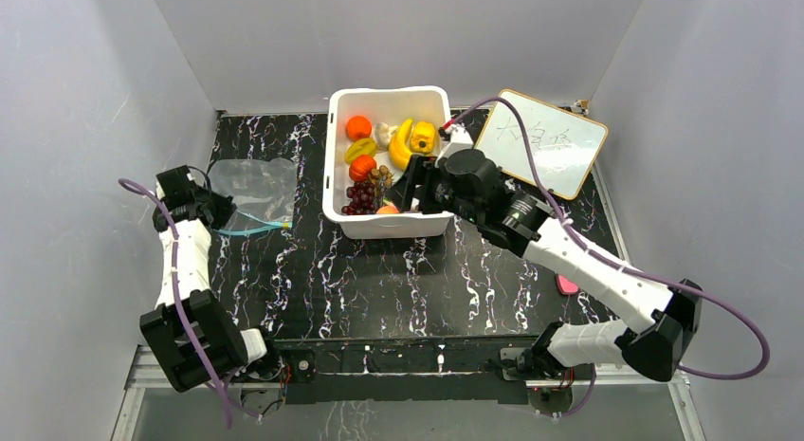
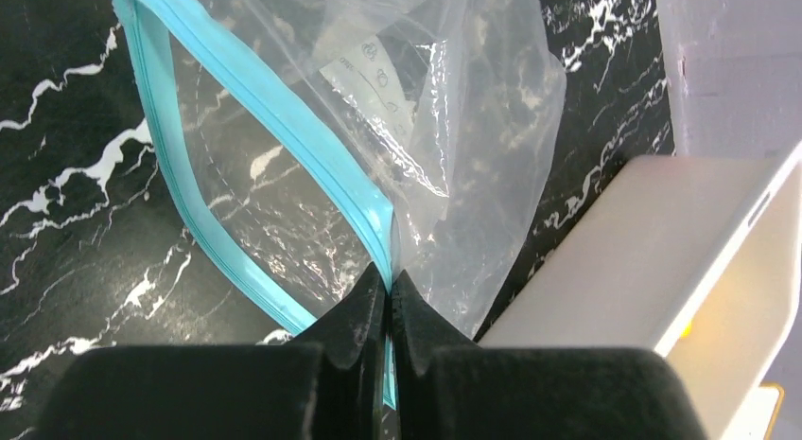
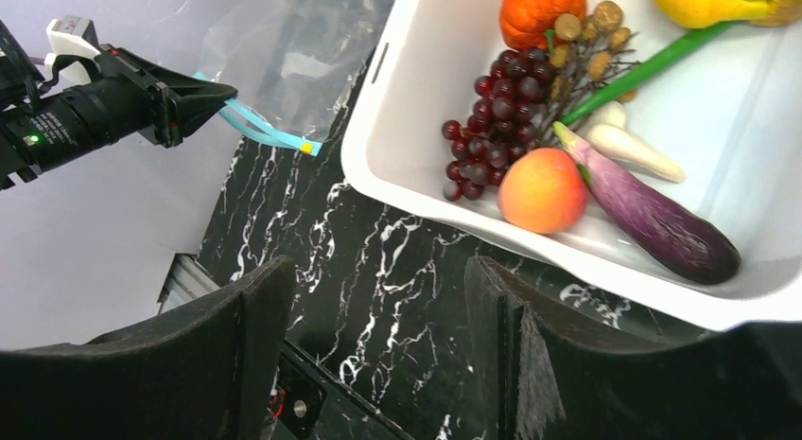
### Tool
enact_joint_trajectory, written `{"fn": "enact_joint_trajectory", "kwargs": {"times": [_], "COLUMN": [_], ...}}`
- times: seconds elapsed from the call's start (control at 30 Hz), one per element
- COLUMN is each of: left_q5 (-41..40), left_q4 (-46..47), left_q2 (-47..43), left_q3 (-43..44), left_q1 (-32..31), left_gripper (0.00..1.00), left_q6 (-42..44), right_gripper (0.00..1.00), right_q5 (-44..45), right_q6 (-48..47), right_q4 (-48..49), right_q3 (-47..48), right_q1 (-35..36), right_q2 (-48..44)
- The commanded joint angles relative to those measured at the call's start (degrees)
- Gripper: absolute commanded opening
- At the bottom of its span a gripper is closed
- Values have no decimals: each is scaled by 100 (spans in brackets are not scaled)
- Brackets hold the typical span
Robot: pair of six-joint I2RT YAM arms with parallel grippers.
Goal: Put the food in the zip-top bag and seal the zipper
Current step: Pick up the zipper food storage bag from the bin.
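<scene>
The clear zip-top bag point(image 1: 251, 183) lies on the table at the left, its teal zipper point(image 1: 256, 229) along the near edge. My left gripper point(image 1: 223, 218) is shut on the zipper point(image 2: 284, 118), fingers pinched at one end point(image 2: 389, 281), and the bag's mouth gapes open. The food lies in the white tub point(image 1: 431, 100): oranges point(image 1: 358, 128), bananas point(image 1: 401, 147), yellow pepper point(image 1: 423, 136), dark red grapes point(image 3: 492, 99), a peach point(image 3: 542, 189), a purple eggplant point(image 3: 653, 220). My right gripper point(image 3: 378, 303) is open and empty, above the tub's near edge.
A small whiteboard point(image 1: 540, 142) lies to the right of the tub. A pink object point(image 1: 567, 284) lies under my right arm. The tub's white wall point(image 2: 653, 241) stands close to the right of the bag. Grey walls enclose the table on three sides.
</scene>
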Motion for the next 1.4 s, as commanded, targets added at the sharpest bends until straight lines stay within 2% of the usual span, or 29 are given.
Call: {"fn": "enact_joint_trajectory", "kwargs": {"times": [0.0,0.13,0.27,0.47,0.57,0.73,0.93,1.1,1.37], "left_q5": [385,256,229,491,557,1147,1223,1353,1282], "left_q4": [-1120,-1807,-2485,-3339,-3442,-3154,-3122,-3014,-3009], "left_q2": [-353,-401,-496,-548,-658,-934,-1069,-1088,-1083], "left_q3": [339,641,1071,1914,1967,1685,1544,1518,1536], "left_q1": [-16,-78,-201,-428,-610,-697,-878,-893,-915], "left_gripper": [0,0,0,0,0,0,0,0,0], "left_q6": [231,221,71,-30,-52,138,362,405,465], "right_gripper": [63,61,52,47,45,44,44,46,47], "right_q5": [246,364,429,404,356,266,160,-176,-198], "right_q6": [8,-208,-465,-818,-881,-1221,-1601,-1602,-1442], "right_q4": [152,230,705,1182,1386,1449,1664,1233,1075], "right_q3": [699,1186,1440,1970,2186,2696,3126,3836,4088], "right_q1": [353,696,1021,1307,1378,1605,1792,1808,1879], "right_q2": [389,905,1367,2221,2640,3376,3994,4542,4570]}}
